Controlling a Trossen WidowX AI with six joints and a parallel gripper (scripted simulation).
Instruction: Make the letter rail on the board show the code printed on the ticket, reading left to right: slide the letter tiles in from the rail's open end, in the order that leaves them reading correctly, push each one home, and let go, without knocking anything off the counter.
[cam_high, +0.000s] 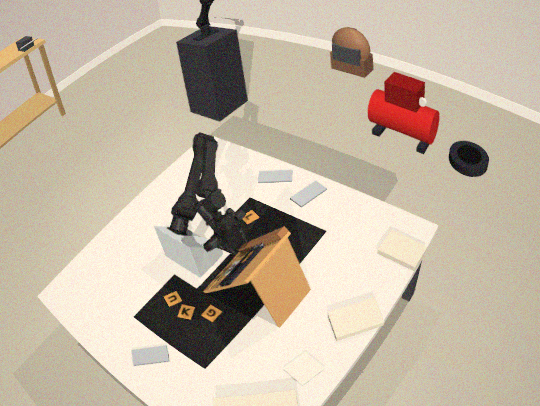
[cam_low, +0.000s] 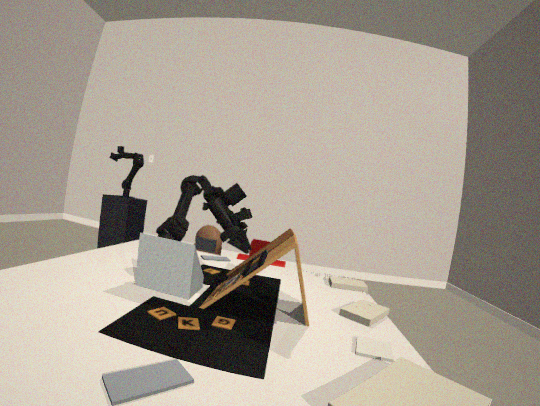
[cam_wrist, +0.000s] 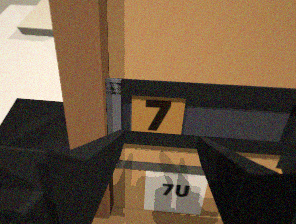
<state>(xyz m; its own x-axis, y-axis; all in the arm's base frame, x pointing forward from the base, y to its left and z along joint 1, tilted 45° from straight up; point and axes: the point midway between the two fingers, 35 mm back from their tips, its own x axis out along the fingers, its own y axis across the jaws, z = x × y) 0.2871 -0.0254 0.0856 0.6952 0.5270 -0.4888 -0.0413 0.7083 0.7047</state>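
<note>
A sloped wooden board (cam_high: 280, 280) (cam_low: 280, 245) (cam_wrist: 200, 40) carries a dark letter rail (cam_high: 239, 264) (cam_low: 248, 265) (cam_wrist: 235, 122). An orange tile marked 7 (cam_wrist: 157, 115) sits in the rail against its left end stop. Below it a white ticket (cam_wrist: 176, 191) reads 7U. My gripper (cam_high: 222, 240) (cam_low: 242, 245) (cam_wrist: 160, 138) is open, with its fingers spread just below the 7 tile and not touching it. Orange tiles U (cam_high: 171, 299) (cam_low: 161, 313), K (cam_high: 186, 313) (cam_low: 188, 323) and G (cam_high: 211, 313) (cam_low: 223, 322) lie on the black mat (cam_high: 190, 335) (cam_low: 225, 350). Another tile (cam_high: 250, 217) (cam_low: 210, 270) lies behind the board.
A grey wedge block (cam_high: 187, 252) (cam_low: 165, 267) stands beside the arm's base. Grey slabs (cam_high: 150, 355) (cam_high: 308, 193) (cam_high: 275, 176) and cream blocks (cam_high: 401, 247) (cam_high: 355, 315) lie around the counter. The counter's edges are near these.
</note>
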